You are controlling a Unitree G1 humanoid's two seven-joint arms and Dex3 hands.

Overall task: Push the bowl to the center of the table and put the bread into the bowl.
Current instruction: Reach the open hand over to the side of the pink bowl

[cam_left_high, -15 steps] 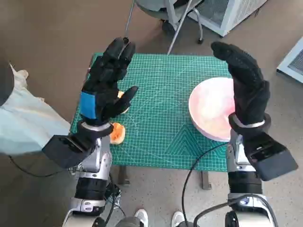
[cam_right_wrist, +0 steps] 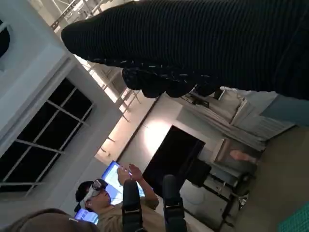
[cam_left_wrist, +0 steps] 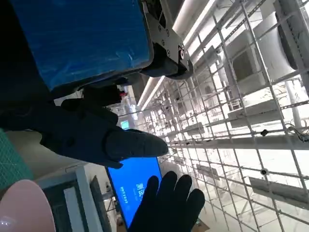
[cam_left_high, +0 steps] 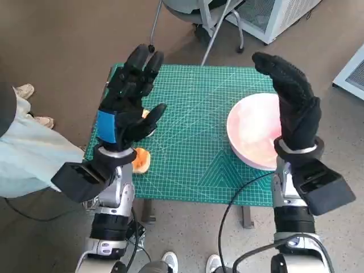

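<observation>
A humanoid robot holds both hands raised above a small table (cam_left_high: pixel 187 187) covered by a green cutting mat (cam_left_high: pixel 193 136). The left hand (cam_left_high: pixel 128 102), black with blue tape across its back, is lifted over the mat's left side, its fingers spread apart and nothing in its grasp. The right hand (cam_left_high: pixel 293 105), in a black knitted glove, is held flat and upright at the far right edge of a pink bowl (cam_left_high: pixel 253 136), fingers extended and holding nothing; whether it touches the rim cannot be told. The bowl sits on the right part of the mat, off its middle. The bread (cam_left_high: pixel 141 160), an orange-brown piece, lies near the table's front left corner, partly hidden behind the left forearm, and a second pale piece (cam_left_high: pixel 147 122) peeks out beside the left thumb. In the right wrist view a seated person (cam_right_wrist: pixel 108 200) wearing a headset raises both hands in front of a lit screen (cam_right_wrist: pixel 113 176). Feet (cam_left_high: pixel 193 263) show on the floor below the table's near edge.
</observation>
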